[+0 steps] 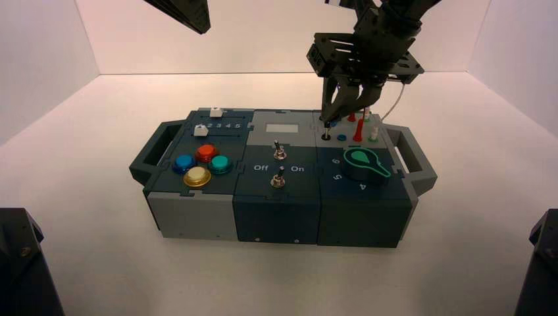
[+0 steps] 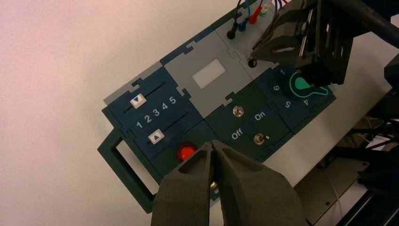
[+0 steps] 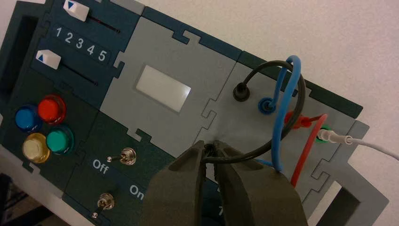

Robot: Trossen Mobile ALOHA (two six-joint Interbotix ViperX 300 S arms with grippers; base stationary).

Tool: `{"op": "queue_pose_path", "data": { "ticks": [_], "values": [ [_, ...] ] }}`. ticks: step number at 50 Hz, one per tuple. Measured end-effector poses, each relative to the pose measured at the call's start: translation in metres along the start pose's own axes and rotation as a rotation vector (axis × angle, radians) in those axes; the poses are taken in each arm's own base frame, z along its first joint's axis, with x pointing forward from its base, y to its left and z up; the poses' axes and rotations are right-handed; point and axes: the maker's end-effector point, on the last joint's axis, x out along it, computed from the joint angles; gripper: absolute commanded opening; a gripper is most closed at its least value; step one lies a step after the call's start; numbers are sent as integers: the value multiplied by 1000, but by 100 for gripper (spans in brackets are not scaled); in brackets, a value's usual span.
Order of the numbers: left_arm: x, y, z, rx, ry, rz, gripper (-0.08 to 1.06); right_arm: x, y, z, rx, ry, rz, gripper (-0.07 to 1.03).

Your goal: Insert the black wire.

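Right gripper (image 1: 327, 118), upper right of frame, grips black wire's (image 3: 256, 153) plug at black socket (image 1: 326, 137); left gripper (image 2: 212, 143), closed, waits upper left.

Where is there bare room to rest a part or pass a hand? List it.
Bare: the tabletop in front of the box, between the two black arm parts at the picture's edges; also the tabletop beyond the left handle.
Crowded: the box's far right, where the right end effector grips the black wire among blue, red and white wires.
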Motion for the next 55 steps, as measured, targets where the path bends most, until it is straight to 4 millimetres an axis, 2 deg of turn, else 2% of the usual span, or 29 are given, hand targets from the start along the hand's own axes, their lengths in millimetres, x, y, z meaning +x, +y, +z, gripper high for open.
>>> {"op": "queue_pose_path", "data": {
  "ticks": [55],
  "values": [
    [0,0,0,7,0,1,-3,-2,6,-11,-32,18,6,-2]
  ]
}}
